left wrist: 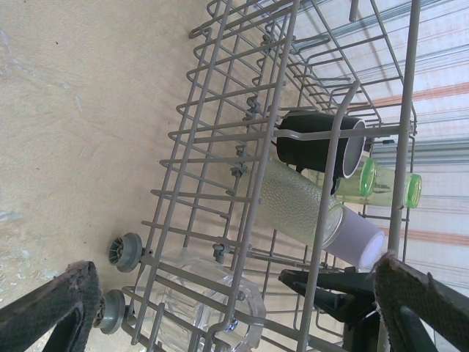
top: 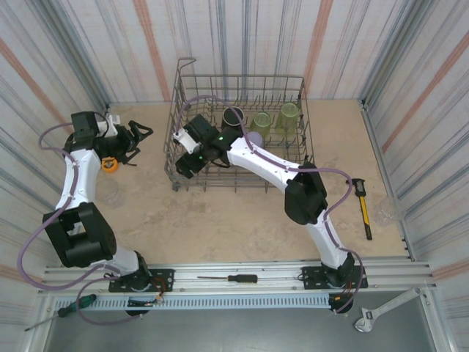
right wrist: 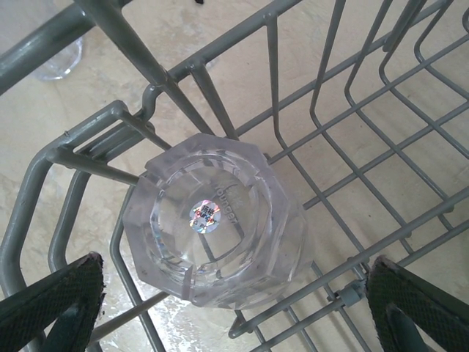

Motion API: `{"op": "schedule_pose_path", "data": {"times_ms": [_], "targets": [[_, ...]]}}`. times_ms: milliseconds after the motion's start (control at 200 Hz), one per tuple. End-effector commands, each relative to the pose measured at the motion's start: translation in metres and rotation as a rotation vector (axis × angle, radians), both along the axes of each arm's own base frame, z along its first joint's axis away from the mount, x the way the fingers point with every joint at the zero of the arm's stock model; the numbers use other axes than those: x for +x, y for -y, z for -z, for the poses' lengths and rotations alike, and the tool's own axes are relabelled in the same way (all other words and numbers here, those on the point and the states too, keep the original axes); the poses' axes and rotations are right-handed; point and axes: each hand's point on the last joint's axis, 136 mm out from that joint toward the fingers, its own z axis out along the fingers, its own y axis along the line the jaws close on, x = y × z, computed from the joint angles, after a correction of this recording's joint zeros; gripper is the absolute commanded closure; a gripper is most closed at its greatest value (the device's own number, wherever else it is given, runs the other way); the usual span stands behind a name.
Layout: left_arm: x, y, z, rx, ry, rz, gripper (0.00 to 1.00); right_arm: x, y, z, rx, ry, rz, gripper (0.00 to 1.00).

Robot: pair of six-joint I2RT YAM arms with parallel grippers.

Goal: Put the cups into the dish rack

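Right gripper [right wrist: 234,315], jaws spread wide, over a clear cup [right wrist: 216,220] in the near-left corner of the dish rack [top: 242,82].

The cup is faceted transparent plastic with a small foil sticker [right wrist: 207,214] on its upturned base. It stands inverted on the grey wire floor, apart from both dark textured pads [right wrist: 51,308], with the corner wires just beside it. Farther along the rack sit a black mug [top: 233,117], translucent green tumblers [top: 288,116] and a lavender cup [top: 254,139]. Left gripper [top: 139,136], likewise spread and holding nothing, hangs outside the rack's left wall above the beige tabletop [top: 220,213]. Another cup [right wrist: 58,59], also clear, stands on the table beyond the wires.
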Motion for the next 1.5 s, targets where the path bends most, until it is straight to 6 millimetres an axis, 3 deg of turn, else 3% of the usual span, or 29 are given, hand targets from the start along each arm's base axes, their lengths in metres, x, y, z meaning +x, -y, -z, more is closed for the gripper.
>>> {"op": "schedule_pose_path", "data": {"times_ms": [0, 341, 351, 386, 942, 1157, 1493], "targets": [[-0.003, -0.001, -0.002, -0.007, 0.006, 0.002, 0.01, 0.003, -0.003, -0.057, 0.133, 0.062, 0.025, 0.03], [-0.003, -0.002, -0.004, -0.005, 0.011, -0.003, 0.01, 0.006, 0.018, -0.082, 0.249, 0.068, 0.088, 0.01], [-0.004, -0.002, -0.004, -0.005, 0.01, -0.002, 0.01, 0.004, 0.02, -0.073, 0.234, 0.054, 0.089, 0.01], [-0.004, -0.002, -0.004, -0.004, 0.01, -0.003, 0.01, 0.003, 0.023, -0.07, 0.232, 0.049, 0.096, 0.01], [-0.006, -0.013, 0.002, 0.06, -0.021, -0.048, 0.01, -0.012, 0.057, -0.091, 0.272, 0.067, 0.184, 0.01], [-0.008, -0.027, 0.014, 0.135, -0.077, -0.098, 0.01, -0.024, 0.076, -0.095, 0.297, 0.063, 0.207, 0.01], [-0.017, -0.059, 0.028, 0.308, -0.167, -0.199, 0.01, -0.038, 0.121, -0.098, 0.332, 0.06, 0.25, 0.01]]}}
